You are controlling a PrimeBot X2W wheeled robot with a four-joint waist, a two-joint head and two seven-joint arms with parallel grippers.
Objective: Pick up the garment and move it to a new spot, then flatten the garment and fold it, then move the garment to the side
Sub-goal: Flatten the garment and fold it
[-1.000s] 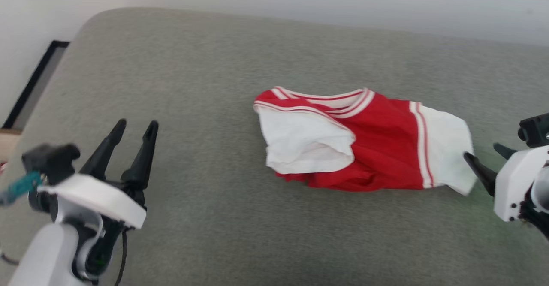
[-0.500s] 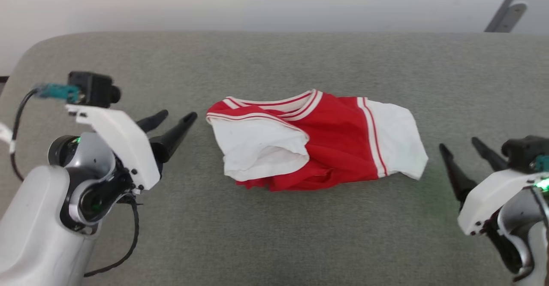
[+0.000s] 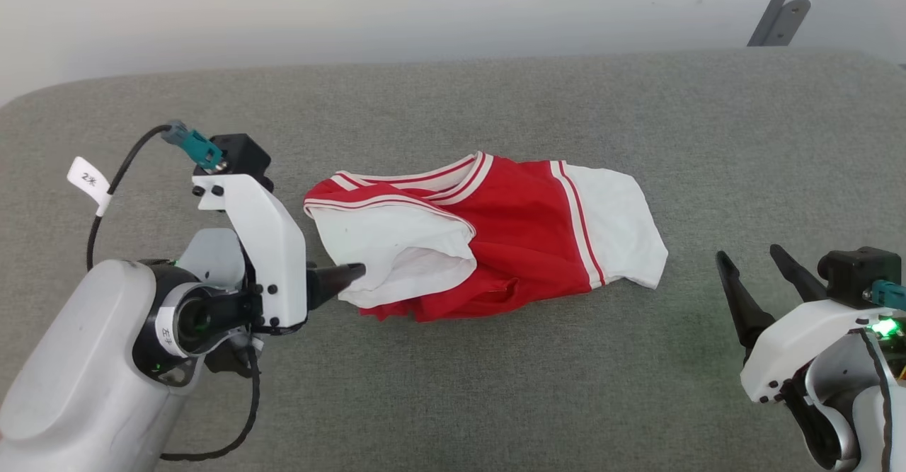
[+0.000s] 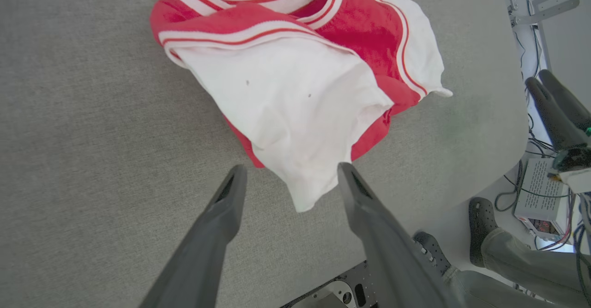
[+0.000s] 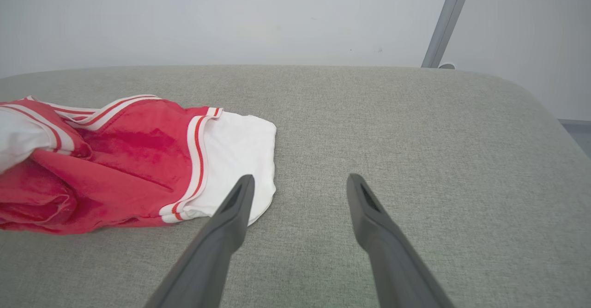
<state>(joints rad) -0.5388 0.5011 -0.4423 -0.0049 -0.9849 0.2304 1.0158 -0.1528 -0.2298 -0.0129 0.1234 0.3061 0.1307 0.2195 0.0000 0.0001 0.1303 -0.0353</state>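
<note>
Left gripper (image 4: 291, 169) has closed in during the last second. It was well off to the side and is now spread wide, with its fingers straddling the loose corner of the folded-over white short sleeve (image 4: 286, 105). The forearm is held up, with the fingers slanting down toward the grey fabric-covered desk (image 3: 453, 387). Right gripper (image 3: 748, 251) is also spread and empty. It's parked near the other white sleeve (image 3: 623, 224), clear of it, fingers pointing up-desk. The garment (image 3: 509, 238), a small red jersey-style T-shirt with striped trim, lies crumpled mid-desk and isn't lifted. My read: the pick-up is about to start and nothing is pinched yet.

Soft even light — sharp, shadowless
</note>
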